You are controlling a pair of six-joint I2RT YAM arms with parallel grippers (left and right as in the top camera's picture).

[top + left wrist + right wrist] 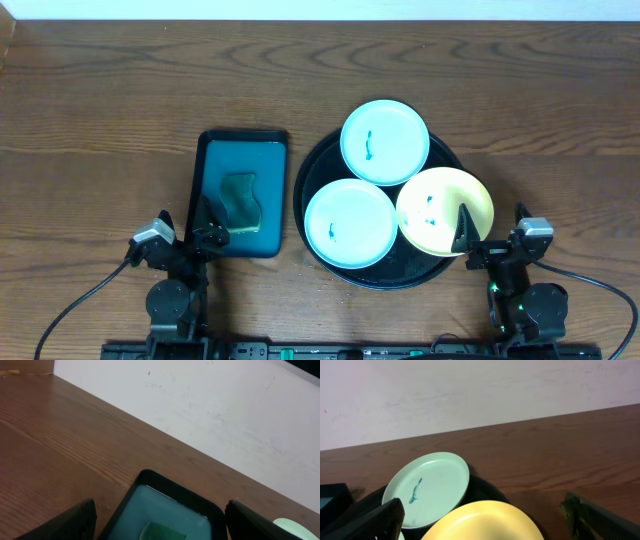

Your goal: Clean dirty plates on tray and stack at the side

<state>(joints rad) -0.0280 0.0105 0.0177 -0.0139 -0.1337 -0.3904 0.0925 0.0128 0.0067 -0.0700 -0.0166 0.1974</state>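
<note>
On the glossy black tray right of the counter's middle lay a far cyan plate, a near cyan plate and a yellow plate overhanging the right rim; the far and yellow ones bore blue smears. The left fingers stood spread wide over a teal tray with a sponge; the right fingers gaped empty beside the yellow plate.

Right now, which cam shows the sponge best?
Overhead: most of the sponge is visible, lying in the teal tray. Left wrist catches only its green corner at the frame's bottom edge. Right wrist does not show it.
</note>
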